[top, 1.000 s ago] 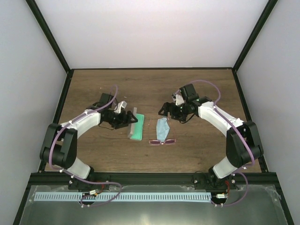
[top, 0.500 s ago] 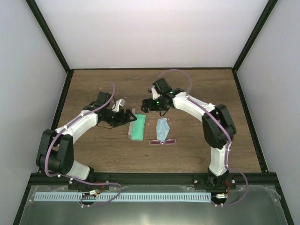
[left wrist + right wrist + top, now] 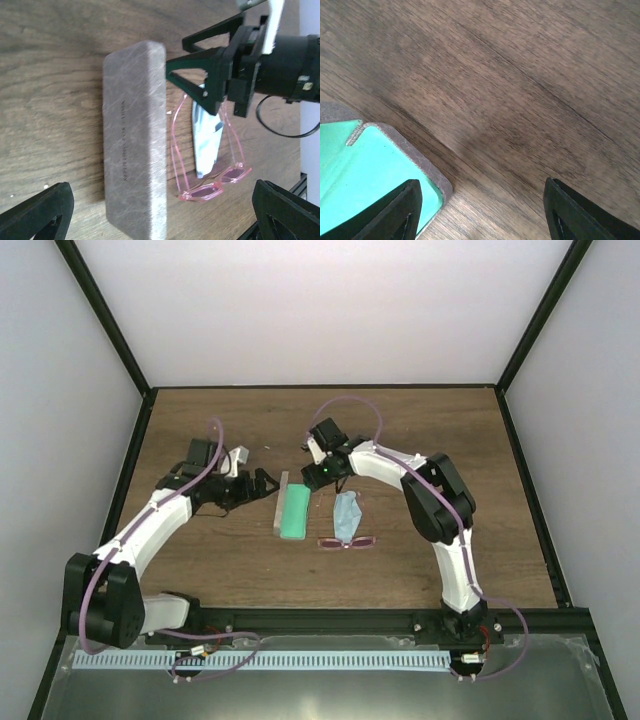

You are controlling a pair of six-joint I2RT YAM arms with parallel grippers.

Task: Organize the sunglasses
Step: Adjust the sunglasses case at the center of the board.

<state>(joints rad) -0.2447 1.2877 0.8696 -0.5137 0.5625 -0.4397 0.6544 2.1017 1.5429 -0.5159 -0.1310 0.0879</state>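
The sunglasses [image 3: 347, 541], thin pink frame with tinted lenses, lie on the table just near of a light blue cloth [image 3: 347, 514]. They also show in the left wrist view [image 3: 212, 185] beside the cloth [image 3: 206, 145]. The grey case [image 3: 279, 506] lies open with its green lining [image 3: 294, 514] up, left of the cloth. My left gripper [image 3: 265, 481] is open and empty just left of the case's far end; its view [image 3: 160, 220] faces the grey case wall [image 3: 134, 135]. My right gripper [image 3: 318, 474] is open and empty over the case's far right corner [image 3: 422, 162].
The brown wooden table [image 3: 440, 440] is ringed by a black frame [image 3: 325, 387] and white walls. My right gripper [image 3: 220, 75] shows in the left wrist view, just beyond the case and over the cloth's far end. My two grippers are close together across the case's far end.
My right arm has swung left, from beyond the cloth to the case's far right corner. My left gripper has drawn back slightly left of the case.
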